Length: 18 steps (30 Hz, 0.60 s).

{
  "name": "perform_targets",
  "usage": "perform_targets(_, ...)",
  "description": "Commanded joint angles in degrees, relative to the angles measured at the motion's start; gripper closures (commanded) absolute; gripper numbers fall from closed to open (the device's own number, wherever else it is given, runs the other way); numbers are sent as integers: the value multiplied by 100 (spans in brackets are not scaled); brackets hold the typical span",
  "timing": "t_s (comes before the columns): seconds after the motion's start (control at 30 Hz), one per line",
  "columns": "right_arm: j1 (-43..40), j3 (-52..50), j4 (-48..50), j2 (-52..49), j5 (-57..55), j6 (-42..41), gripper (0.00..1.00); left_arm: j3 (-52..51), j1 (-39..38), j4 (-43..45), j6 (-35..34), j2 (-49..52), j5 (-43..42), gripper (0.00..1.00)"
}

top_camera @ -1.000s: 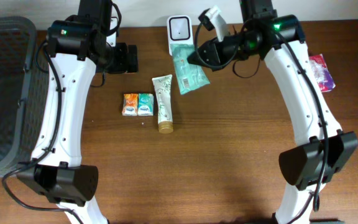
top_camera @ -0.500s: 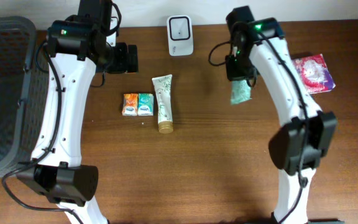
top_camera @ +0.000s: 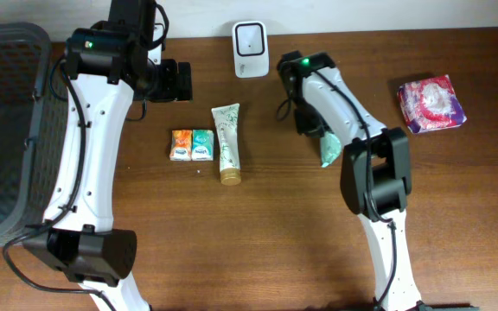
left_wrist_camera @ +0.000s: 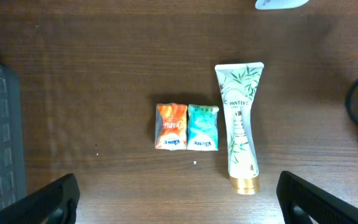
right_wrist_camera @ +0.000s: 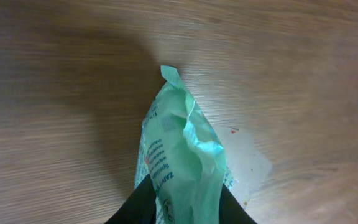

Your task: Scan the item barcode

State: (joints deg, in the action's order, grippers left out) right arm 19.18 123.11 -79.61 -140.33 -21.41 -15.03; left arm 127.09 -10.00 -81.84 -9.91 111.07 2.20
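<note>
Dark brown wooden worktop (top_camera: 258, 242) with fine grain running lengthwise, filling nearly the whole overhead view; a pale strip (top_camera: 456, 13) lies beyond its far edge, wall or floor not distinguishable. Lighting is soft and even, leaving a dull sheen and blurred shadows on the wood

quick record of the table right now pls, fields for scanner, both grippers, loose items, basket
scanner: white scanner at the far edge of the table, nothing touching it
right gripper: green packet between its fingers, whether it is gripped is unclear; well apart from the scanner
left gripper: open, empty, above the loose items
loose items: tube; orange packet and teal packet side by side beside it; pink packet far right
basket: dark basket at the left edge
</note>
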Motion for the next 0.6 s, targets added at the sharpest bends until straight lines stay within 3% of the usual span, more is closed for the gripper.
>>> perform_targets(0.0, 369, -17, 57, -138, 317, -48, 70, 48, 31, 7, 13, -17, 42, 1)
perform_targets(0.03, 455, -15, 46, -138, 317, -46, 63, 46, 31, 7, 13, -17, 42, 1)
perform_targets(0.07, 531, -13, 31, -138, 317, -48, 50, 46, 31, 7, 13, -17, 42, 1)
perform_targets(0.1, 634, -7, 2, -136, 306, -48, 45, 46, 31, 7, 13, -17, 42, 1)
perform_targets(0.13, 710, 24, -44, -136, 245, -48, 51, 48, 31, 7, 13, -17, 42, 1)
perform_targets(0.17, 763, 35, -81, -136, 15, -48, 76, 46, 31, 7, 13, -17, 42, 1)
perform_targets(0.2, 782, 35, -118, -136, -203, -48, 96, 46, 31, 7, 13, -17, 42, 1)
perform_targets(0.43, 468, 33, -691, -138, -2594, -372, 96, 46, 31, 7, 13, -17, 42, 1)
perform_targets(0.57, 166, -166, -369, -249, -2288, -673, 96, 46, 31, 7, 13, -17, 42, 1)
